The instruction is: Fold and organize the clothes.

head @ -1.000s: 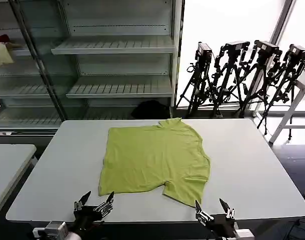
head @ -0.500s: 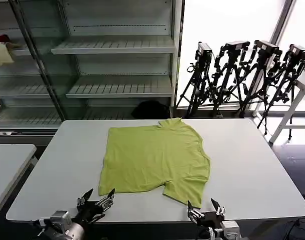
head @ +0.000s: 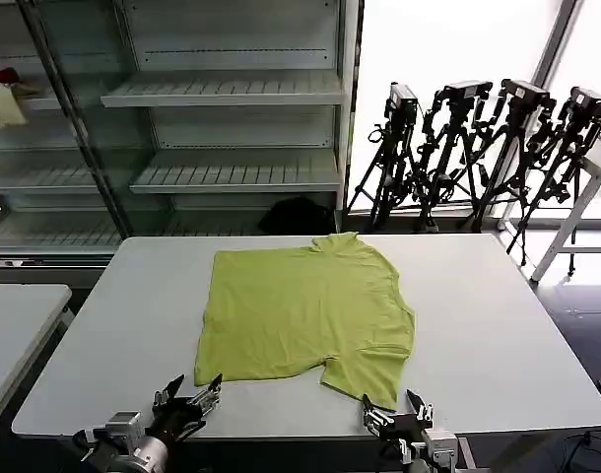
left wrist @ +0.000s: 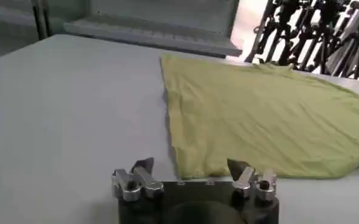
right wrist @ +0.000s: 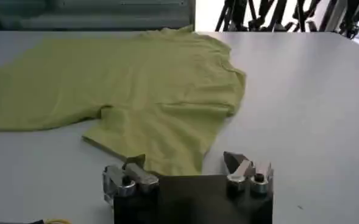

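The clothes are one lime yellow-green T-shirt [head: 305, 310] lying flat on the white table [head: 498, 335], collar toward the right and one sleeve sticking out at the near right. My left gripper [head: 189, 391] hovers open at the table's near edge, just before the shirt's near left corner [left wrist: 185, 172]. My right gripper [head: 393, 406] is open too, just before the shirt's near right corner [right wrist: 167, 164]. In the wrist views, the left gripper [left wrist: 189, 164] and the right gripper [right wrist: 182, 159] each hold nothing.
A second white table [head: 10, 325] stands at the left. Metal shelving [head: 222, 118] rises behind, with a cream-and-red cloth bundle [head: 3, 99] on a left shelf. Several tripods with cameras [head: 478, 148] stand at the back right.
Both grippers have sunk lower along the near edge. The right one shifted left toward the shirt's near right corner. The shirt has not moved.
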